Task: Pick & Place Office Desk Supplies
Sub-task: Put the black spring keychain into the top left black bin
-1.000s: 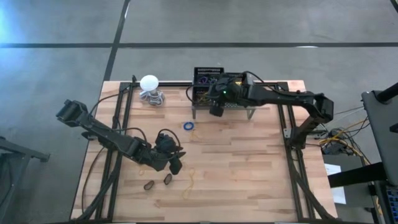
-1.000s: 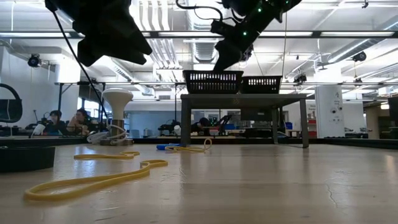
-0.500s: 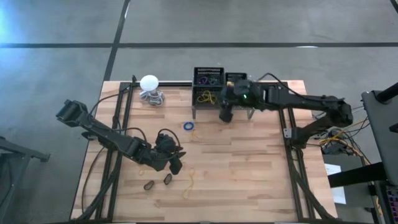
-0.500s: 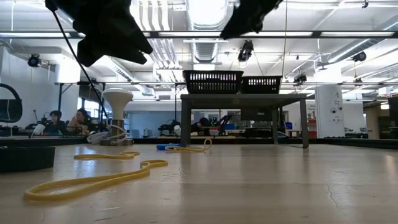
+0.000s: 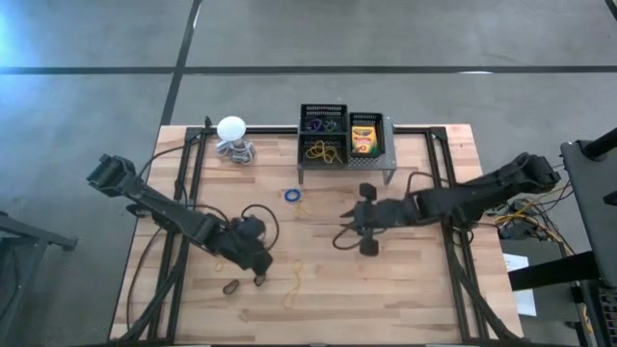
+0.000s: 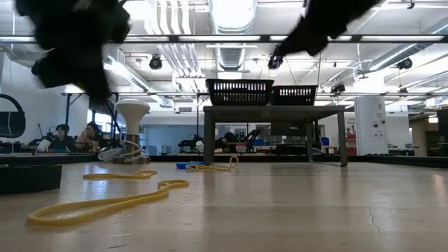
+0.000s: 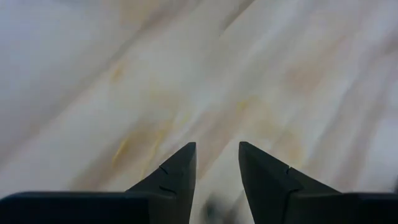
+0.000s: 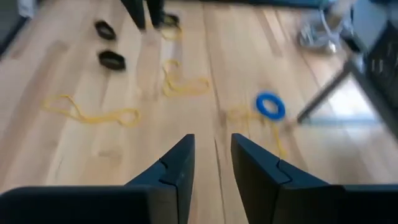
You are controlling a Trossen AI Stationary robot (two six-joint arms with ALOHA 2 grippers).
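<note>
Crayon box (image 5: 363,138) in mesh bin (image 5: 364,120) — right gripper (image 5: 366,220) empty.

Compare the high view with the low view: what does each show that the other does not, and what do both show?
Only the high view shows inside the mesh bins: a crayon box in one, coloured rubber bands in the others. It also shows both arms whole, with the left pincer and right pincer over the table.

Only the low view shows the room behind, with people seated at the far left, and the stand's legs.

Both show the bins on the grey stand, the white ball, yellow bands and the blue band.
</note>
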